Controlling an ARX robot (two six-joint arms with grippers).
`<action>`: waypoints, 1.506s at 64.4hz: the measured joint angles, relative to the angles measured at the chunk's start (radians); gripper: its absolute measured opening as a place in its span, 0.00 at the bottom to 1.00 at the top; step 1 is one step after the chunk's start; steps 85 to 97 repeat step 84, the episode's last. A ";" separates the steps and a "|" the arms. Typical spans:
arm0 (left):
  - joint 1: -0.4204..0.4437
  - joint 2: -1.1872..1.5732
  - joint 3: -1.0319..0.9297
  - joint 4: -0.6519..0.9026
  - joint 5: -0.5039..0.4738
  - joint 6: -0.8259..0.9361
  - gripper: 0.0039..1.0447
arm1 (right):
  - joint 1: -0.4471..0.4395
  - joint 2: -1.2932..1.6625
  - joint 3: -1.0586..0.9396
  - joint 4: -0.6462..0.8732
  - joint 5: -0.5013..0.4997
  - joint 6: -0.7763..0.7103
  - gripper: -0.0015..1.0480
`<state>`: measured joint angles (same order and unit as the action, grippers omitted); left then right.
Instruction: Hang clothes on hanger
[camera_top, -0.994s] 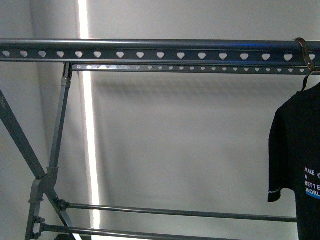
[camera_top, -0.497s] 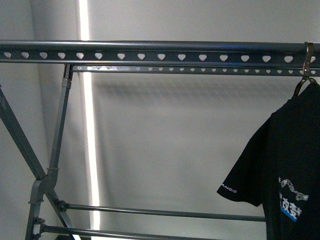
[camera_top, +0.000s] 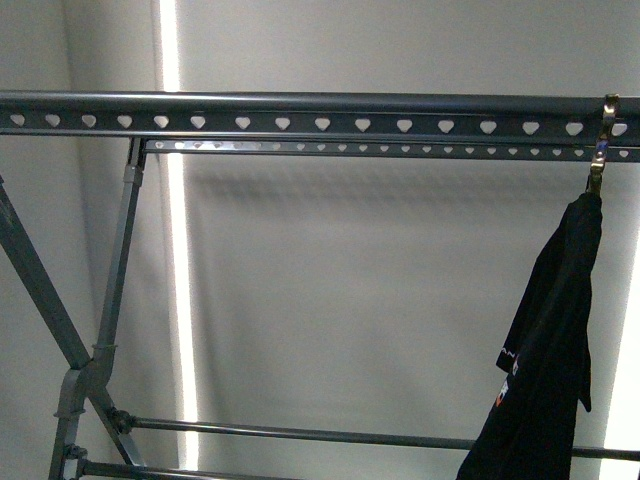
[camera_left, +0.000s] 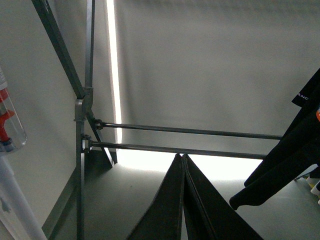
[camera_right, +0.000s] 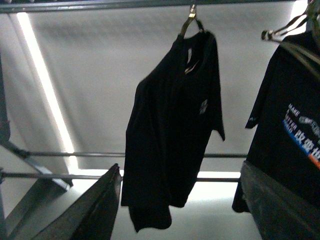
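The grey rack's rail (camera_top: 300, 123) with heart-shaped holes runs across the top of the front view. A black T-shirt (camera_top: 548, 370) hangs from it by a metal hook (camera_top: 603, 135) at the far right, turned nearly edge-on. In the right wrist view one black T-shirt (camera_right: 172, 125) hangs from the rail (camera_right: 100, 5). A second one (camera_right: 292, 130) with white, blue and orange print hangs beside it. My right gripper (camera_right: 179, 167) is open and empty below the shirts. My left gripper (camera_left: 182, 158) is shut and empty, with a black shirt (camera_left: 290, 150) hanging off to its side.
The rack's diagonal legs (camera_top: 95, 340) and low cross tubes (camera_top: 300, 433) stand in front of a pale wall with a bright vertical strip (camera_top: 178, 280). A clear bottle with red parts (camera_left: 7, 120) shows at the edge of the left wrist view.
The hanging T-shirt has turned from showing its printed front to nearly edge-on. The rail sits slightly lower in the front view.
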<state>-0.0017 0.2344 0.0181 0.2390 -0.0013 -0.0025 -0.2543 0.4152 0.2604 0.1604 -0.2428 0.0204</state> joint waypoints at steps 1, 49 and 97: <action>0.000 -0.009 0.000 -0.009 -0.001 0.000 0.03 | 0.011 -0.018 -0.013 -0.010 0.009 -0.002 0.64; 0.000 -0.230 0.000 -0.235 0.000 0.000 0.03 | 0.251 -0.353 -0.200 -0.164 0.241 -0.020 0.02; 0.000 -0.231 0.000 -0.235 0.000 0.000 0.17 | 0.251 -0.411 -0.254 -0.163 0.241 -0.021 0.27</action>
